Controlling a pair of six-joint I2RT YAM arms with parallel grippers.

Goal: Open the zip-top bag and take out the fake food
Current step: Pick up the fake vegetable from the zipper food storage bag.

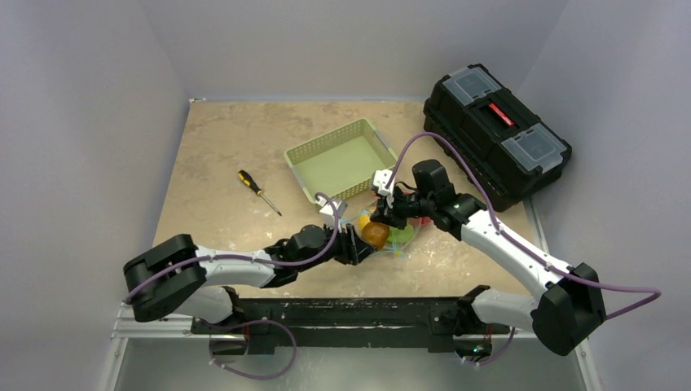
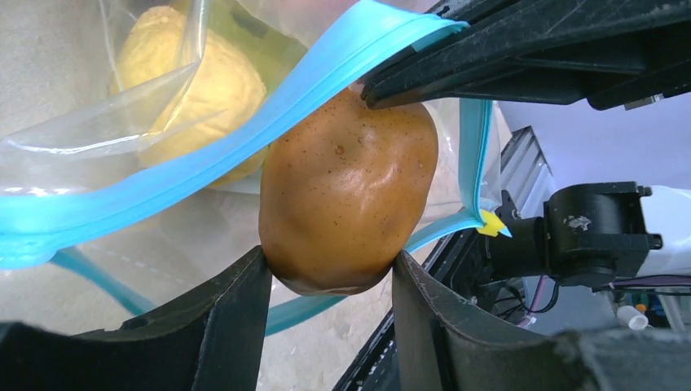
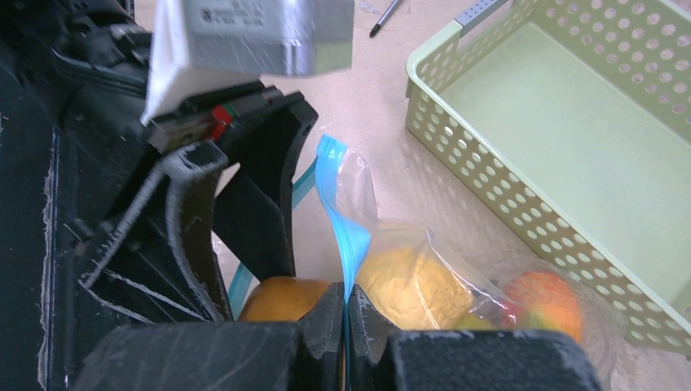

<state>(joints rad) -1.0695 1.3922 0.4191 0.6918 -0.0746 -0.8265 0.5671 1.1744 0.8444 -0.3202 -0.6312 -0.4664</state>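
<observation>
Clasped mid-body in half-closed left pincer [image 2: 328,265]: hard, glossy, likely light fake food [image 2: 346,187]. Pinched in closed right pincer [image 3: 346,309]: limp, slippery zip-top bag [image 3: 360,183], by firmer zipper strip [image 3: 332,183].

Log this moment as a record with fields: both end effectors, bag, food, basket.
left end effector: shut on the brown toy potato, at the bag's mouth
right end effector: shut on the bag at its blue zipper strip
bag: mouth open, lying beside the basket
food in bag: yellow piece, orange-red piece
basket: nothing seen inside
</observation>
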